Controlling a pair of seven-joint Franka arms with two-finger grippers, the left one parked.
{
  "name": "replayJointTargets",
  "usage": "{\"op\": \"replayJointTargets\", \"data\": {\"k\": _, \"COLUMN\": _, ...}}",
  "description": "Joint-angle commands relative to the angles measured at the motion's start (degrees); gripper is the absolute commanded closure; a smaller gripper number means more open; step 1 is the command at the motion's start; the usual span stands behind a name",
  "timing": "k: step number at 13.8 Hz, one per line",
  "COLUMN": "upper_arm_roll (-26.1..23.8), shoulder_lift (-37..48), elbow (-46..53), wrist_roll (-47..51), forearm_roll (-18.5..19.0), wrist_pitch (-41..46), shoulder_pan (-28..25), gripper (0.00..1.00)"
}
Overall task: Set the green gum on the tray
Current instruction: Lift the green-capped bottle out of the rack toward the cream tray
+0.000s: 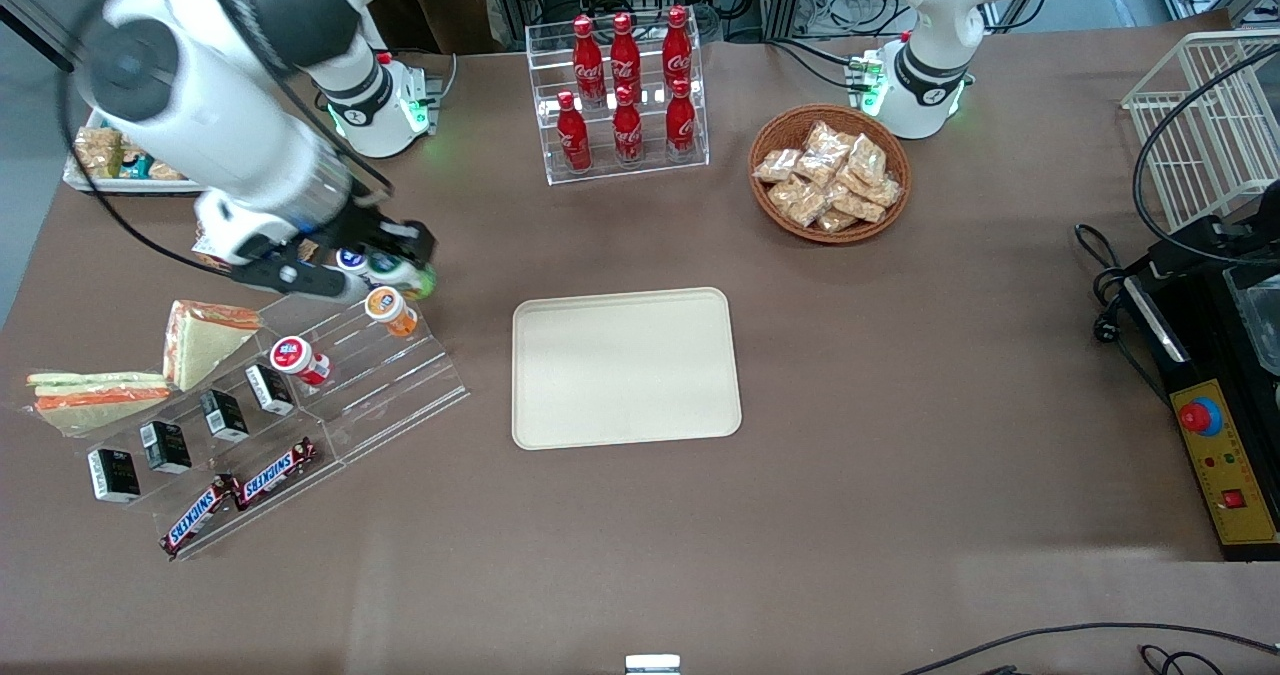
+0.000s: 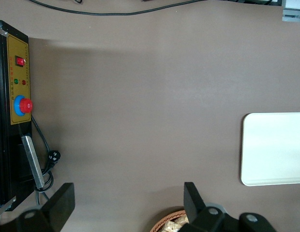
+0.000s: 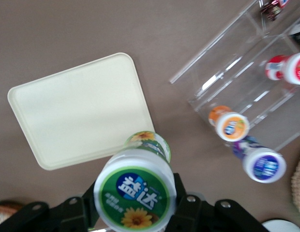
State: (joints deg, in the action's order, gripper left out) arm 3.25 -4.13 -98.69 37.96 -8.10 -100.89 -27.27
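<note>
While the tray (image 1: 626,367) lies bare on the brown worktop (image 1: 900,375), the gripper (image 1: 392,258) hangs above the top step of the clear display rack (image 1: 385,380), jaws clamped on the green gum (image 3: 135,195); the orange-bodied bottle (image 1: 390,310) sits just beside, nearer the front camera.

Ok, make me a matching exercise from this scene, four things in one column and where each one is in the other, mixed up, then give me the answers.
Things:
1. green gum
2. tray
3. orange gum bottle
4. snack packets

Places or states:
A. in the wicker basket
B. on the clear stepped rack
C. held in the gripper, above the rack's top end
D. lying bare on the table, nothing on it

Pairs: 1-C, 2-D, 3-B, 4-A
</note>
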Motion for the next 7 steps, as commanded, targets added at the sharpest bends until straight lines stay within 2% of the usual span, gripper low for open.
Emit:
{"op": "replayJointTargets", "data": {"k": 1, "upper_arm_roll": -3.33, "shoulder_lift": -1.13, "elbow": -7.63, "wrist_roll": 5.89, "forearm_roll": -1.22, "wrist_pitch": -10.42, "shoulder_pan": -0.15, "gripper": 0.72}}
{"op": "replayJointTargets", "data": {"k": 3, "upper_arm_roll": -5.00, "shoulder_lift": -3.24, "elbow": -12.73, "wrist_roll": 8.96, "forearm_roll": -0.78, "wrist_pitch": -18.51, "shoulder_pan": -1.20, "gripper": 0.72}}
{"op": "replayJointTargets", "data": {"k": 7, "upper_arm_roll": -5.01, "shoulder_lift": -7.19, "elbow": -23.98, "wrist_roll": 10.03, "forearm_roll": -0.60, "wrist_pitch": -36.87, "shoulder_pan": -4.10, "gripper": 0.72}}
